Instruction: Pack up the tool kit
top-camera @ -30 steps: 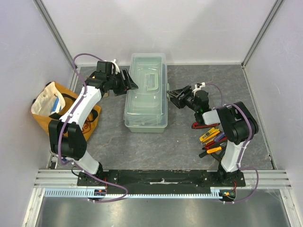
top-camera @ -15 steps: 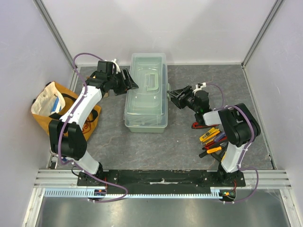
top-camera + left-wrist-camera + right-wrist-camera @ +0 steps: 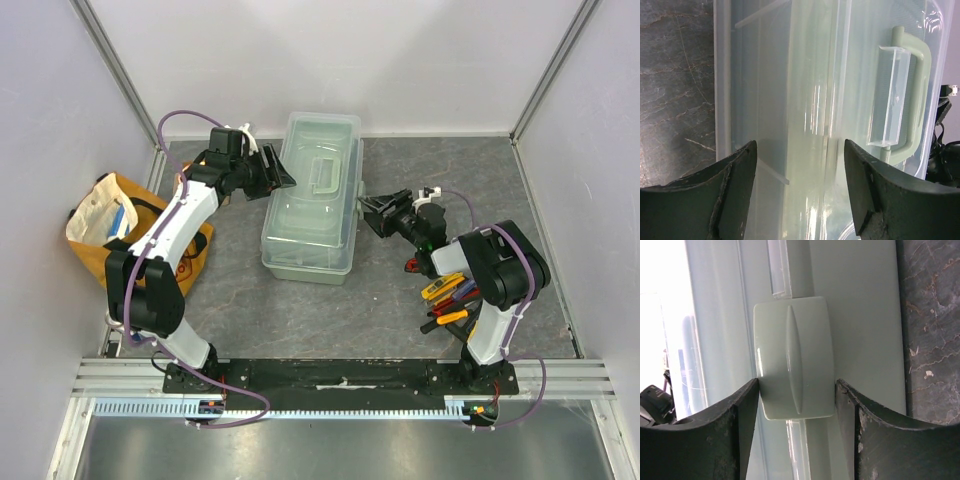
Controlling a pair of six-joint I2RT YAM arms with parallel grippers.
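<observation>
Toolbox latch between right tool fingers

We log the left arm stretched forward, elbow bent, left claw with jaws wide apart. Right arm folded low, right claw facing it, well apart; jaws parted, grip unclear.

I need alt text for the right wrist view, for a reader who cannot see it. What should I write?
A close view of the pale green latch on the side of the tool kit, framed between the two dark fingers of the open right end effector. Grey marbled table shows at the right edge.
</observation>
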